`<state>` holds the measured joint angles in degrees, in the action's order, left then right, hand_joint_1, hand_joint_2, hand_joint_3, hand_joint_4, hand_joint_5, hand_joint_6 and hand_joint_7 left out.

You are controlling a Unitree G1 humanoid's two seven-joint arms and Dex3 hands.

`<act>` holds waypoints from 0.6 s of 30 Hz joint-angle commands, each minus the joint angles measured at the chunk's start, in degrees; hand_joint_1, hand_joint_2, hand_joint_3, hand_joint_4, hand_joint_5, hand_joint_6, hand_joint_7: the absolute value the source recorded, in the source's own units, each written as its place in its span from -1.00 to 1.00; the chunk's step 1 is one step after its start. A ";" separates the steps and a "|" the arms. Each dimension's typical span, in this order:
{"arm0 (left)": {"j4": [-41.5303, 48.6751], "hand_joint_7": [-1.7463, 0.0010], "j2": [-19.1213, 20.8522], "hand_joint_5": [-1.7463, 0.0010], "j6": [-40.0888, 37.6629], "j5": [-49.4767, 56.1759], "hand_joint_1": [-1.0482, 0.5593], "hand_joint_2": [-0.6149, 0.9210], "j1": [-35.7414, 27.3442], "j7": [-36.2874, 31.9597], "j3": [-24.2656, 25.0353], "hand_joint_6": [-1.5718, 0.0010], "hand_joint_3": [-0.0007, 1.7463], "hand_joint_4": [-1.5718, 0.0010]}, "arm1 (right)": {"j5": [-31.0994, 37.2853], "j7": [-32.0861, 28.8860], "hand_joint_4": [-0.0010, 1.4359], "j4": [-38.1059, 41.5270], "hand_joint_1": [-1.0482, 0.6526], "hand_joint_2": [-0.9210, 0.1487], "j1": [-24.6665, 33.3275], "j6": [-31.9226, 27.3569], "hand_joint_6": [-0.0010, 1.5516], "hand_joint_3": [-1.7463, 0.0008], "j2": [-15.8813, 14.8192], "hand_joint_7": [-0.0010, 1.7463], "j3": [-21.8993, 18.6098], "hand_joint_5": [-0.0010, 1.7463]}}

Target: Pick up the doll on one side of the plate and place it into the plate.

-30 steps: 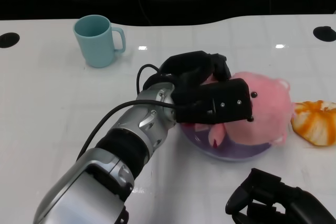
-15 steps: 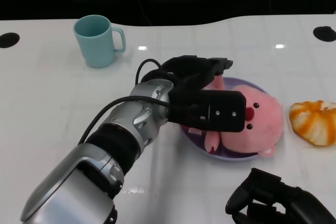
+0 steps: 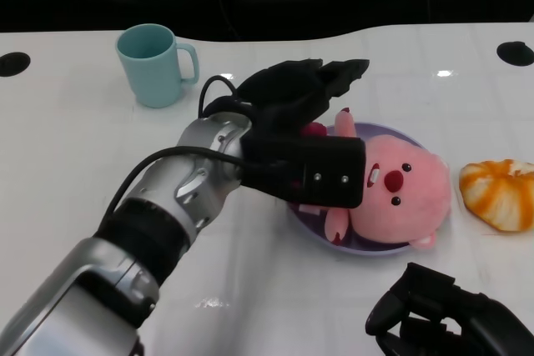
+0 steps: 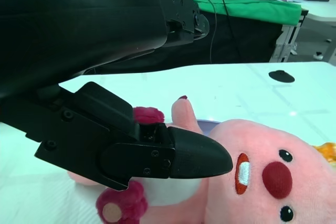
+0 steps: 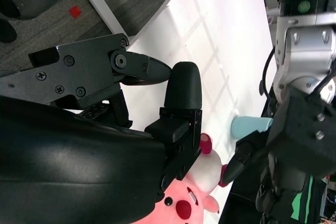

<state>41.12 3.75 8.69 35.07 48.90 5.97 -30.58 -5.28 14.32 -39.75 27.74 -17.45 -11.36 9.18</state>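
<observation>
The pink plush doll (image 3: pixel 400 193) lies face up in the purple plate (image 3: pixel 377 249), right of the table's middle. My left hand (image 3: pixel 300 131) hovers over the doll's left part with its fingers (image 3: pixel 329 77) spread and lifted off it. Its thumb hangs just above the doll's body (image 4: pixel 262 182) in the left wrist view, and the hand holds nothing. At the near right edge my right hand (image 3: pixel 450 323) hovers and empty, with its fingers loosely bent. The right wrist view shows the doll (image 5: pixel 184 203) beyond that hand (image 5: pixel 105 129).
A light blue mug (image 3: pixel 154 64) stands at the back left, a little behind my left forearm. An orange-and-white soft object (image 3: pixel 501 193) lies just right of the plate. Black round holes mark the table's far corners, and its dark back edge runs behind.
The left hand set the doll down into the plate, then let go, its fingers spreading and drawing back to the left. The doll has settled face up. The right hand stayed put.
</observation>
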 commanded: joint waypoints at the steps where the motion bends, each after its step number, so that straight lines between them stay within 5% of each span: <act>1: -6.54 1.00 3.59 0.99 0.78 -2.23 -0.93 1.00 -3.74 2.93 2.25 1.00 -0.43 0.98 | -0.83 0.32 -0.08 0.17 -0.11 -1.00 0.01 0.60 -0.39 0.42 -0.49 0.89 -0.57 1.00; 10: -16.93 0.94 6.45 0.84 8.05 -13.87 -0.78 1.00 -16.79 4.57 10.19 0.87 -0.70 0.85 | -0.87 0.52 -0.08 0.59 -0.11 -1.00 -0.36 0.27 -0.39 0.43 -0.35 0.89 -0.69 1.00; 15: -20.83 0.82 6.80 0.15 12.52 -17.58 -0.57 1.00 -23.68 3.19 13.70 0.69 -0.84 0.94 | -0.39 0.29 -0.08 0.59 -0.10 -1.00 -0.49 0.03 -0.39 0.43 -0.39 0.89 -0.66 1.00; 18: -23.95 0.75 6.65 -0.01 13.99 -18.91 -0.43 0.99 -27.64 2.42 15.64 0.51 -0.91 0.81 | -0.40 0.27 -0.08 0.72 -0.10 -1.00 -0.58 0.03 -0.38 0.43 -0.32 0.89 -0.70 1.00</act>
<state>18.94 9.60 21.59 17.39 22.92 9.38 -16.30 -5.28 14.78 -39.12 27.04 -17.42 -11.33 8.86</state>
